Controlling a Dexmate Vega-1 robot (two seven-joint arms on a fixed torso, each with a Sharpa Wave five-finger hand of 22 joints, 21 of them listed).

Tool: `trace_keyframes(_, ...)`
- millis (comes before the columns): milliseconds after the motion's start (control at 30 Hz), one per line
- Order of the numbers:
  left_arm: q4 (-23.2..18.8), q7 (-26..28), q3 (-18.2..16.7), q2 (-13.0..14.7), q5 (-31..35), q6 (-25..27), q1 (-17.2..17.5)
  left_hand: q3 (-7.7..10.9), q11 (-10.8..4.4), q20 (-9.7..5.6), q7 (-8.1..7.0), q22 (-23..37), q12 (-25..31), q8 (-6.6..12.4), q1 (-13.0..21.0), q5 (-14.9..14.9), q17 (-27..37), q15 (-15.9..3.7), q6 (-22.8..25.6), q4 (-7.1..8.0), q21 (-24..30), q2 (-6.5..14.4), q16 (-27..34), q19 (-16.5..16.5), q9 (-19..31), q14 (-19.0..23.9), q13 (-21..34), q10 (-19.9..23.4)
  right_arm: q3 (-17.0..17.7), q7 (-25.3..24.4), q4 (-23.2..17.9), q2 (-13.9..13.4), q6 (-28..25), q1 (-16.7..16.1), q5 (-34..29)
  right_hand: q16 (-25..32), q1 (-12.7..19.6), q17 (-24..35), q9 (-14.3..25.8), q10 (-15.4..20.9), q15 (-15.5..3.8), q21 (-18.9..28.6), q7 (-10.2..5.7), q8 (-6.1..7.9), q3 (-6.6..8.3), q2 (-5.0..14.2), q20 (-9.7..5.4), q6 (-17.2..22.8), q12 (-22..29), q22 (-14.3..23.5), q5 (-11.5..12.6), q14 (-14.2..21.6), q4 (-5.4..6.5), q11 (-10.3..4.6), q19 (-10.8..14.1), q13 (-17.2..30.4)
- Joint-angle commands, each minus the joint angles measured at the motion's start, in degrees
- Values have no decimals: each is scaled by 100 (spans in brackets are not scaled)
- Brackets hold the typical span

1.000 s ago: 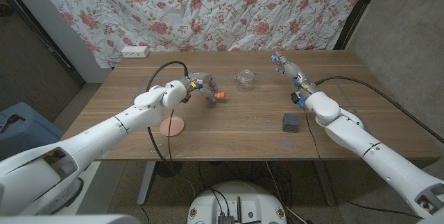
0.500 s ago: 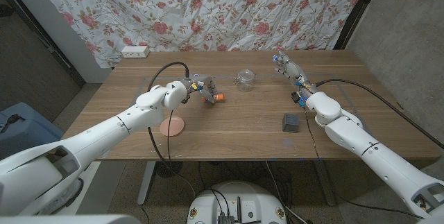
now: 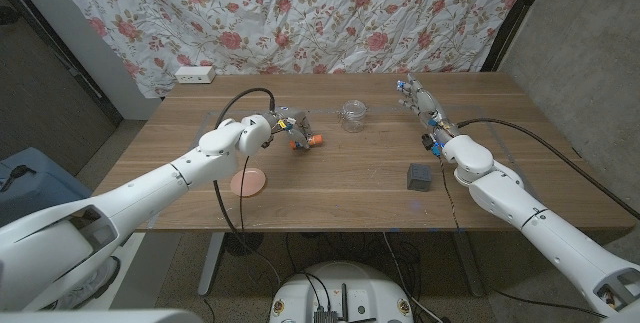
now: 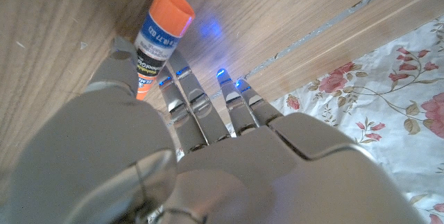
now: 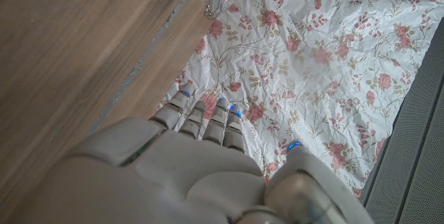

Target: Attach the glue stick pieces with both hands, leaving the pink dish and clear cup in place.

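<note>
Nearest on the wooden worktop (image 3: 340, 178) lies the pink dish (image 3: 248, 181), flat, toward the robot's left side. Across from it, toward the right side, sits a small dark grey block (image 3: 419, 176), well apart from the dish.

Further in, the left robot hand (image 3: 287, 128) reaches over the worktop's middle-left. It grips a glue stick (image 3: 312, 140) with an orange end; in the left wrist view the stick (image 4: 158, 35) lies between the thumb and the fingers (image 4: 182, 85), its orange end pointing away from the palm and close above the wood. Whether the stick touches the worktop cannot be told.

Just beyond and to the right of that hand stands the clear cup (image 3: 352, 115), upright, near the glue stick but apart from it.

Farther still, near the worktop's back right edge, the right robot hand (image 3: 416, 95) is raised, fingers (image 5: 208, 116) extended toward the floral curtain (image 3: 330, 13); it is released, holding nothing. A white power strip (image 3: 194, 74) lies at the far left edge.
</note>
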Motion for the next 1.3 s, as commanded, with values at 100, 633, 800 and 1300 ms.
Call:
trace_keyframes(100, -263, -436, 83, 82, 460, 279, -56, -122, -3, 53, -7, -4, -8, -31, -95, 18, 6, -820, -259, -4, -13, -203, -6, -101, -15, -168, 11, -310, 12, -63, -16, -3, 62, -44, 14, -6, 42, 11, 21, 16, 35, -7, 7, 24, 47, 29, 27, 17, 25, 17, 20, 18, -19, 7, -10, -4)
trace_keyframes(633, -480, -806, 97, 90, 988, 494, -22, -286, 0, 153, -5, -9, -13, -33, -478, 10, 13, -807, -894, 50, -38, -417, 2, -378, -46, -437, -5, -1062, 8, -171, -45, 29, 32, -74, -10, -14, 38, 12, 21, 26, 67, -8, -7, 33, 70, 26, 61, 35, 31, 17, 20, 5, -26, 5, -19, -3)
trace_keyframes(800, -580, -990, 55, 75, 1088, 715, 30, -372, 5, 214, 26, -12, -23, -67, -708, -5, 15, -737, -1306, 72, -35, -517, 3, -507, -61, -610, -21, -1453, 5, -206, -65, 13, 48, -96, -61, -20, 35, 13, 21, 24, 73, -12, -5, 32, 77, 25, 81, 30, 31, 18, 19, -8, -27, 11, -31, -3)
trace_keyframes(1300, -829, -1252, -195, 139, 848, 1093, 216, -498, 33, 387, 279, -21, -56, -84, -1212, -19, 2, -379, -2385, 100, -47, -588, -15, -896, -113, -1253, -64, -2595, -14, -326, -101, 53, -83, -65, -114, -20, 22, 16, 21, 6, 81, -11, -15, 30, 91, 12, 102, 24, 26, 18, 16, -11, -30, 19, -38, -3)
